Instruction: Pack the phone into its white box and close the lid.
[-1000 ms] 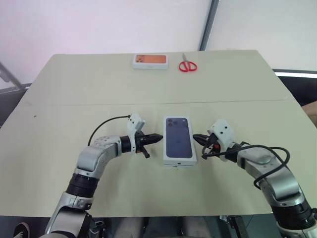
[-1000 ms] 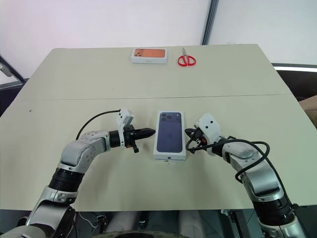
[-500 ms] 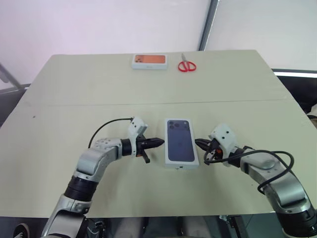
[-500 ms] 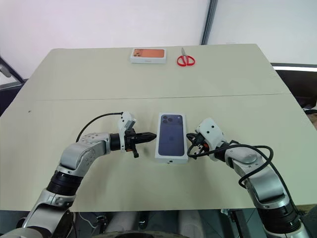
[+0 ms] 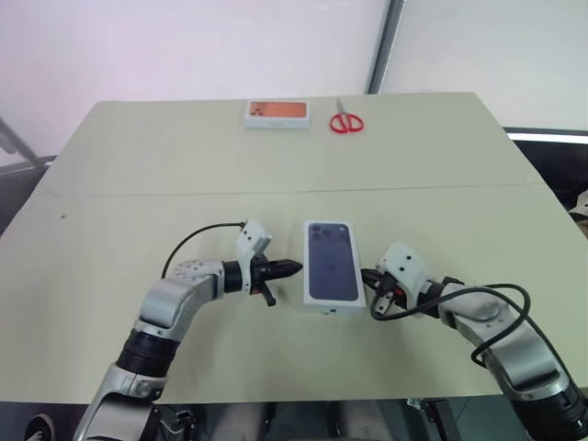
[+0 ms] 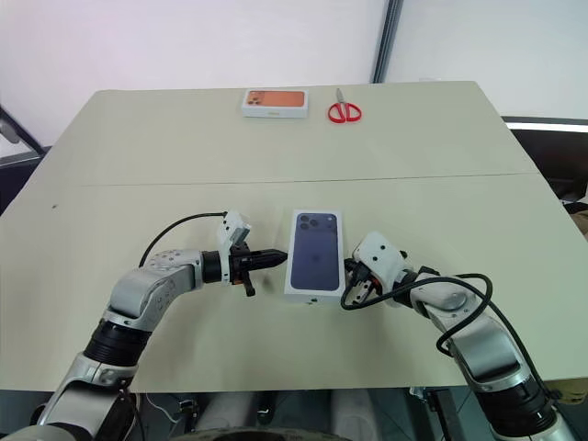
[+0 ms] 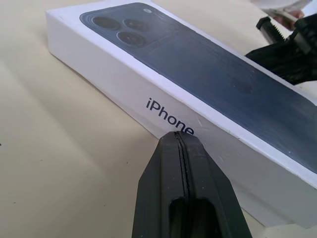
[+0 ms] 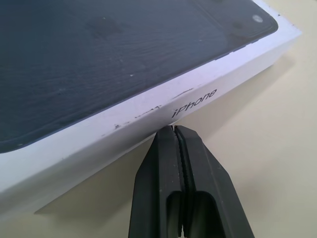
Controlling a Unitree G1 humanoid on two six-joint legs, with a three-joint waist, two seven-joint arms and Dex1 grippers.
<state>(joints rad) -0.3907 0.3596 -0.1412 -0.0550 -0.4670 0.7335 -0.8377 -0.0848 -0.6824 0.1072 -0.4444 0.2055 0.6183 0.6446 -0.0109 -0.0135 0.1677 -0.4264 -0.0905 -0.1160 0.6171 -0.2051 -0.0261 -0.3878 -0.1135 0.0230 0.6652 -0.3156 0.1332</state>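
A beige table [image 5: 110,184] holds the box at its centre, the lid [image 5: 332,261] on (phone picture up), hiding what is inside. The left gripper [image 5: 292,268] and right gripper [image 5: 365,276], fingers pressed together and empty, flank its long sides. Scissors [image 5: 346,120] lie far off.

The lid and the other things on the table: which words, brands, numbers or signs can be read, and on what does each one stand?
"iPhone": on the long white side wall of the lid that faces the left claw.
"iPhone": on the opposite long side wall, facing the right claw.
White box with an orange picture: any print is too small to read.
Red scissors: no text visible.
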